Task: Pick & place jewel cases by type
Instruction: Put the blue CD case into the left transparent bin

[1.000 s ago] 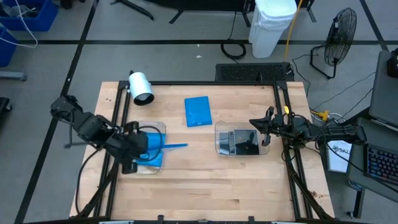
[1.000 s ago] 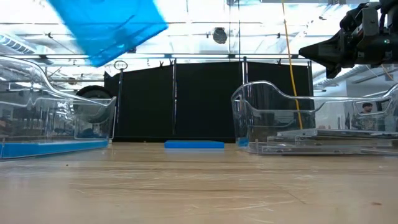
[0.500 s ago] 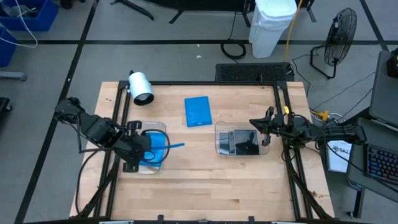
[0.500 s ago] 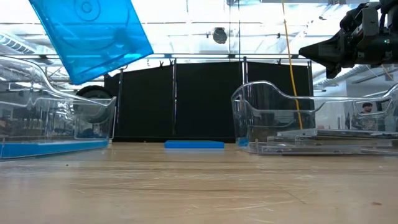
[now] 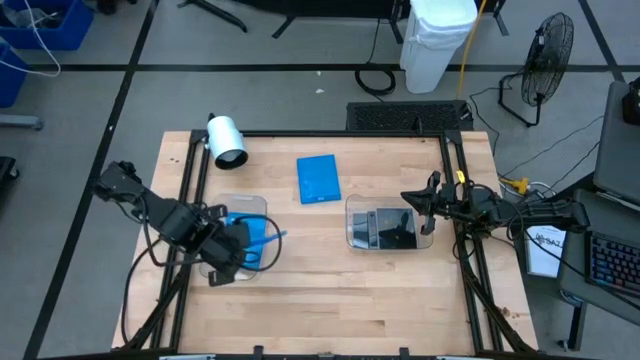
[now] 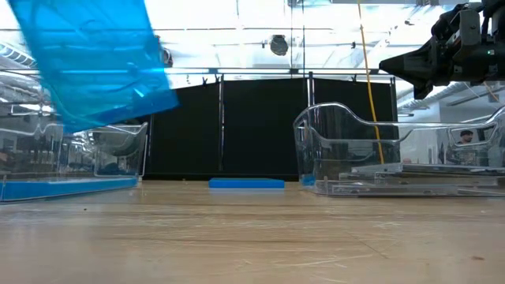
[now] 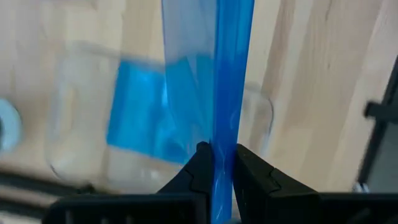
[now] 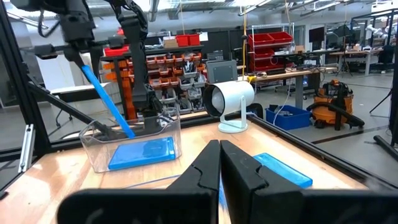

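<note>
My left gripper (image 5: 232,246) is shut on a bright blue jewel case (image 6: 91,63), which hangs over the clear left tray (image 5: 252,205). Another blue case (image 7: 140,121) lies flat on that tray's floor. A third blue case (image 5: 318,179) lies flat on the table at the far middle. The clear right tray (image 5: 354,214) holds grey, translucent cases (image 5: 390,230). My right gripper (image 5: 426,210) is shut and empty, held level above the right tray's right end. My left gripper pinches the blue case between its two fingers (image 7: 200,171) at the case's upper edge (image 7: 222,146). The fingers point down from above. The case hangs below them edge-on and tilted (image 8: 107,99), lifted clear, with its lower end over the left tray.
A white cylinder-shaped device (image 5: 227,140) stands at the table's far left. Black frame rails (image 5: 190,190) run along both sides of the table. Bare wood (image 5: 330,290) lies between the trays and toward the near edge.
My left gripper has sunk and shifted a little toward the near edge, over the left tray, staying shut on the blue case. The case has come down with it and tipped steeper, its free end swinging in toward the tray.
</note>
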Available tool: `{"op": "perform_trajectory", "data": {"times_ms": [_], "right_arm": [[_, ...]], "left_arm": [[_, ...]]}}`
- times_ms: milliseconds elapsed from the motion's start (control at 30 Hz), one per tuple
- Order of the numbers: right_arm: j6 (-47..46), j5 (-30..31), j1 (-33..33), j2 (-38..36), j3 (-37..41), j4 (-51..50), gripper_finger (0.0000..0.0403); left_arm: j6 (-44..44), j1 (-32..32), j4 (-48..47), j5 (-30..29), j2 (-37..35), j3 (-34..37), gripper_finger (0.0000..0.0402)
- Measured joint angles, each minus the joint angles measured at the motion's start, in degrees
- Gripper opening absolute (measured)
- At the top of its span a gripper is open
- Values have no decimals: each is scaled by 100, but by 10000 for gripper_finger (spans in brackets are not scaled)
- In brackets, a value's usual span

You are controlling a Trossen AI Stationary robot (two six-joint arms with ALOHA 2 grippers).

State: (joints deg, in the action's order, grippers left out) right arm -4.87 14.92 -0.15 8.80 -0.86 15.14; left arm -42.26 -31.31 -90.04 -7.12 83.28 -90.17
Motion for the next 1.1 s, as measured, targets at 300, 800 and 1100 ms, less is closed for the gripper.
{"op": "perform_trajectory", "data": {"times_ms": [300, 800, 1100], "right_arm": [[0, 0, -1, 2, 1, -1, 4], [-1, 1, -1, 0, 0, 0, 4], [-1, 0, -2, 2, -1, 0, 4]], "left_arm": [[-972, -505, -4, 510, -8, 158, 43], [-3322, -881, 8, 744, -4, 166, 67], [-4831, -918, 2, 831, -4, 168, 70]]}}
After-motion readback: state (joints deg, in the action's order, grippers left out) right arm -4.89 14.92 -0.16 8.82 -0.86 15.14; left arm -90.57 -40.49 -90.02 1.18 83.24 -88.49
